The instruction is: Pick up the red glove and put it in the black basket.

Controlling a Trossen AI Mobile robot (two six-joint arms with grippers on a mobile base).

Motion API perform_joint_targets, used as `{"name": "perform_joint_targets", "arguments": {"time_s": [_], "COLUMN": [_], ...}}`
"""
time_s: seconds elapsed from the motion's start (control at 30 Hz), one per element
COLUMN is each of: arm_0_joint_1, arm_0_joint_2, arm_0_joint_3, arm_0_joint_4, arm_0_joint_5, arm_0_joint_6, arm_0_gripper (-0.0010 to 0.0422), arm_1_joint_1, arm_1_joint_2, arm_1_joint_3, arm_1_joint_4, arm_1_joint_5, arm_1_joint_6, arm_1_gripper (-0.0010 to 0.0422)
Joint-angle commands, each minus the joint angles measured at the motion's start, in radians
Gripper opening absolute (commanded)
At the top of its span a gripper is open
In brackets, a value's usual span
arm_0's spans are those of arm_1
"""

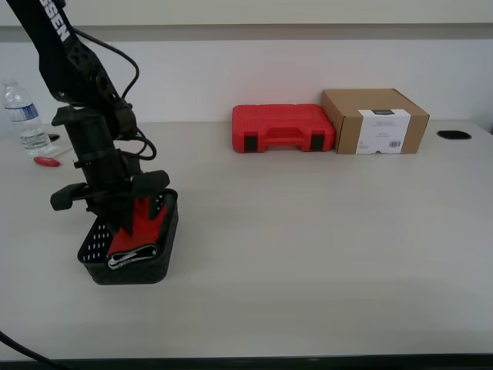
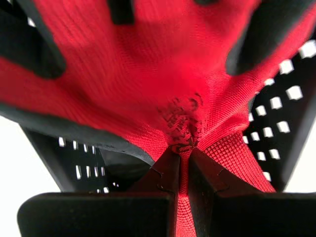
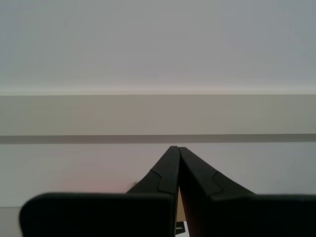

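Observation:
The red glove [image 1: 137,227] hangs into the black basket [image 1: 165,260] at the exterior view's left, its white-edged cuff low in the basket. My first gripper [image 1: 131,212] is shut on the glove's red knit [image 2: 163,79], with the fabric pinched between the fingertips [image 2: 165,170] and the basket's perforated wall [image 2: 284,113] behind. The glove's dark grey fingers spread past the jaws in the first wrist view. My second gripper [image 3: 175,150] is shut on nothing and faces a pale wall; it does not show in the exterior view.
A hard red case [image 1: 283,128] with black latches and a cardboard box [image 1: 375,120] stand at the table's back. A water bottle [image 1: 23,116] and a small red-handled item [image 1: 46,161] lie at the exterior view's left. A dark hole [image 1: 453,135] sits in the tabletop at the far right.

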Motion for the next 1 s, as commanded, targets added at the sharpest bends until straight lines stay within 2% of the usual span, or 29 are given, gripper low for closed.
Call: {"name": "perform_joint_targets", "arguments": {"time_s": [0.03,0.27,0.33,0.4,0.6,0.67,0.73,0.8,0.87,0.93,1.0], "arm_0_joint_1": [0.001,0.001,0.001,0.001,0.001,0.001,0.001,0.001,0.001,0.001,0.001], "arm_0_joint_2": [0.000,0.000,0.000,0.000,0.000,0.000,0.000,0.000,0.000,0.000,0.000], "arm_0_joint_3": [0.001,0.001,0.001,0.001,0.001,0.001,0.001,0.001,0.001,0.001,0.001], "arm_0_joint_4": [0.004,0.005,0.005,0.005,0.005,0.005,0.004,0.004,0.005,0.004,0.005], "arm_0_joint_5": [0.000,0.000,0.000,0.000,0.001,0.000,0.001,0.000,0.000,0.000,0.000], "arm_0_joint_6": [0.003,0.003,0.003,0.003,0.003,0.003,0.003,0.003,0.003,0.003,0.003], "arm_0_gripper": [0.0000,0.0000,0.0000,0.0000,0.0000,0.0000,0.0000,0.0000,0.0000,0.0000,0.0000], "arm_1_joint_1": [-0.001,-0.001,-0.001,-0.001,-0.001,-0.001,-0.001,-0.001,-0.001,-0.001,-0.001], "arm_1_joint_2": [0.033,0.025,0.025,0.025,0.025,0.023,0.015,-0.034,-0.107,-0.196,-0.276], "arm_1_joint_3": [0.003,0.020,0.021,0.021,0.021,0.021,0.020,0.021,0.022,0.026,0.044], "arm_1_joint_4": [0.004,0.011,0.012,0.011,-0.044,-0.080,-0.096,-0.093,-0.092,-0.081,-0.075], "arm_1_joint_5": [0.005,0.012,0.011,0.009,0.006,0.006,0.006,0.007,0.020,0.037,0.036], "arm_1_joint_6": [0.001,0.010,0.016,0.017,0.016,0.005,0.005,-0.003,-0.002,-0.002,0.002], "arm_1_gripper": [-0.0001,0.0001,0.0025,0.0072,0.0279,0.0316,0.0310,0.0261,0.0194,0.0106,-0.0002]}}
